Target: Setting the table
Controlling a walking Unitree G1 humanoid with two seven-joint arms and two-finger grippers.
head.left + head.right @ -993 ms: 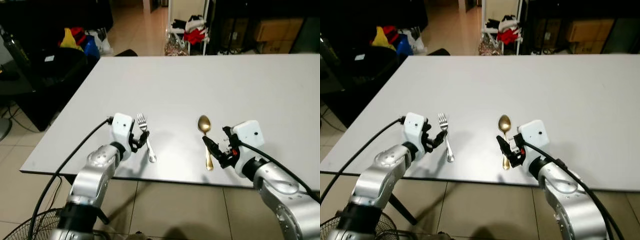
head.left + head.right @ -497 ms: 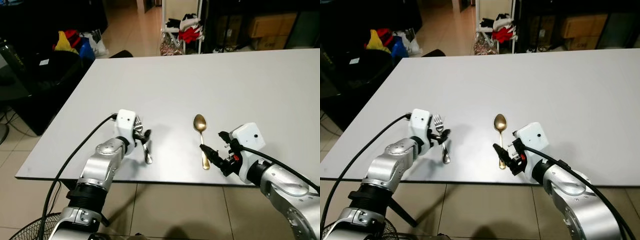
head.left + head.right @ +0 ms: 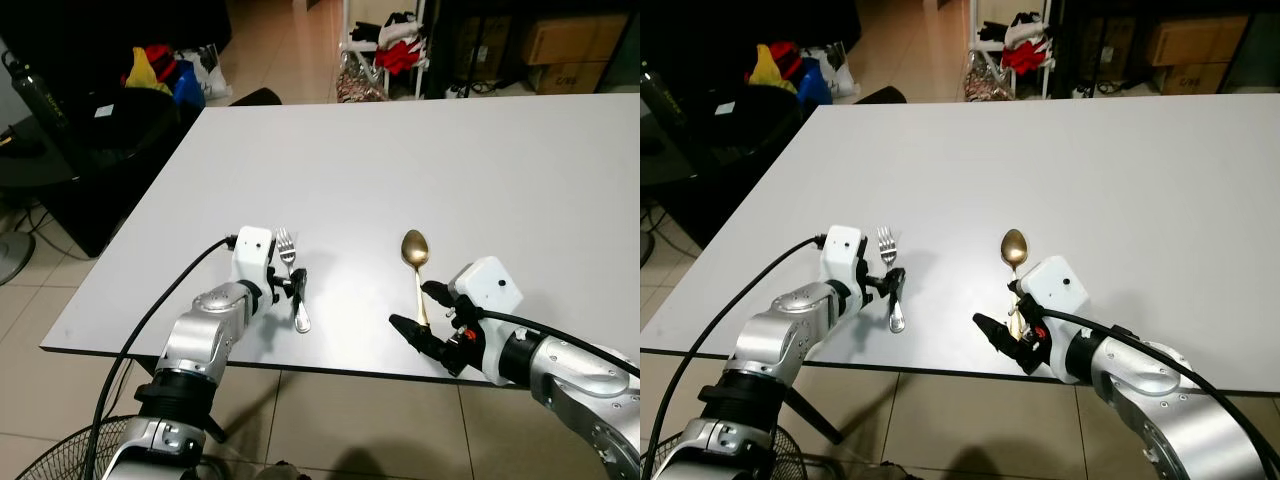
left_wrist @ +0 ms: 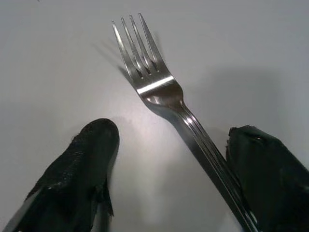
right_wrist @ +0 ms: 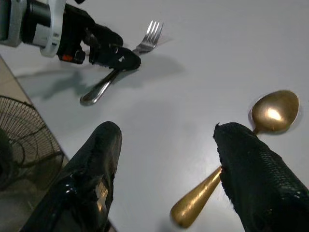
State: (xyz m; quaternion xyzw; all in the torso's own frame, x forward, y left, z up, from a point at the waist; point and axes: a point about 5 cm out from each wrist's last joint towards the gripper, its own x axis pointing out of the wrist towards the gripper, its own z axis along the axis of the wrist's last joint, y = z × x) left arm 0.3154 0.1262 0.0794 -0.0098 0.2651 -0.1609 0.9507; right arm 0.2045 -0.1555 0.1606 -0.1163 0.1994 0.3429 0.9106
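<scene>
A silver fork [image 3: 290, 268] lies on the white table [image 3: 450, 150] near its front edge, tines pointing away from me. My left gripper [image 3: 287, 288] is open and low over the fork's handle; in the left wrist view the fork [image 4: 159, 89] runs between the two fingers [image 4: 91, 145], close against one of them. A gold spoon [image 3: 413, 250] lies to the right, bowl away from me. My right gripper [image 3: 424, 318] is open at the table's front edge, by the end of the spoon's handle [image 5: 195, 203].
The table's front edge runs just under both grippers, with tiled floor below. A fan [image 3: 60, 465] stands at the lower left. Dark furniture and coloured bags [image 3: 160, 75] stand to the far left, and a rack with clothes [image 3: 400, 30] and cardboard boxes [image 3: 560, 40] behind the table.
The left gripper moved from beside the fork's handle to astride it. The right gripper drew back from beside the spoon's handle to the table's front edge. The camera shifted slightly.
</scene>
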